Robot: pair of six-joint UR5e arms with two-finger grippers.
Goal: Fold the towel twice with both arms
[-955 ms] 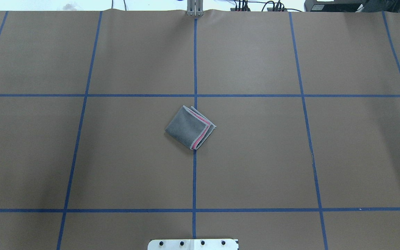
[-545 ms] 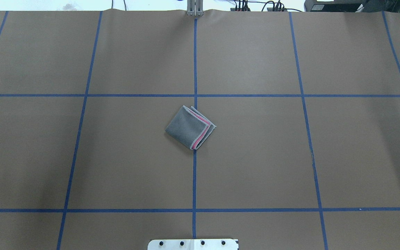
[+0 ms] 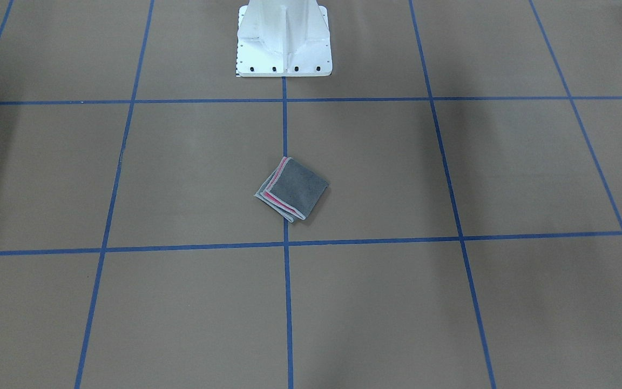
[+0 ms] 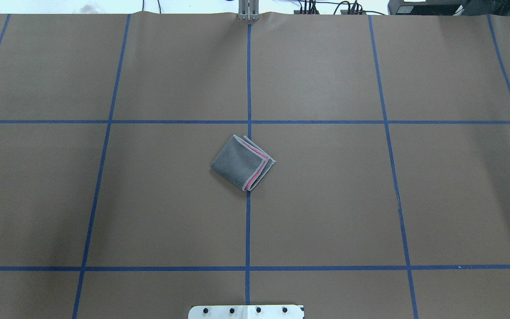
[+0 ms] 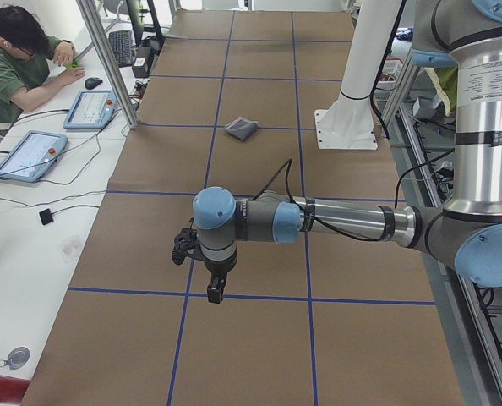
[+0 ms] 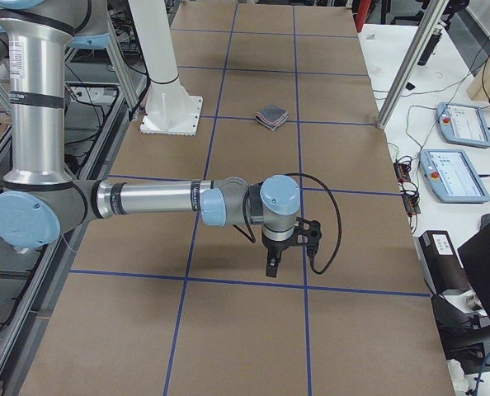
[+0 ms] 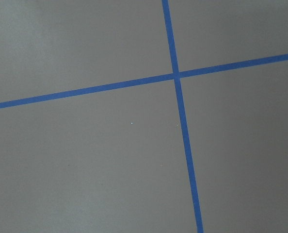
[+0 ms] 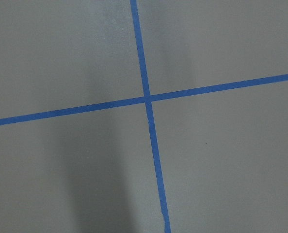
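The towel [image 4: 241, 163] lies folded into a small square at the table's middle, dark grey face up, with pink layers and a pale stitched edge showing along its right side. It also shows in the front view [image 3: 295, 189], the left view [image 5: 241, 128] and the right view [image 6: 271, 116]. Neither arm is near it. My left gripper [image 5: 215, 292] hangs over the table's left end, seen only in the left view. My right gripper [image 6: 271, 268] hangs over the right end, seen only in the right view. I cannot tell whether either is open or shut. Both wrist views show only bare table and blue tape.
The brown table [image 4: 326, 199] carries a grid of blue tape lines. The white pedestal base [image 3: 284, 43] stands at the robot's side of the table. An operator [image 5: 14, 59] sits at a side desk with tablets [image 5: 31, 152]. An aluminium post [image 5: 107, 59] stands at the far edge.
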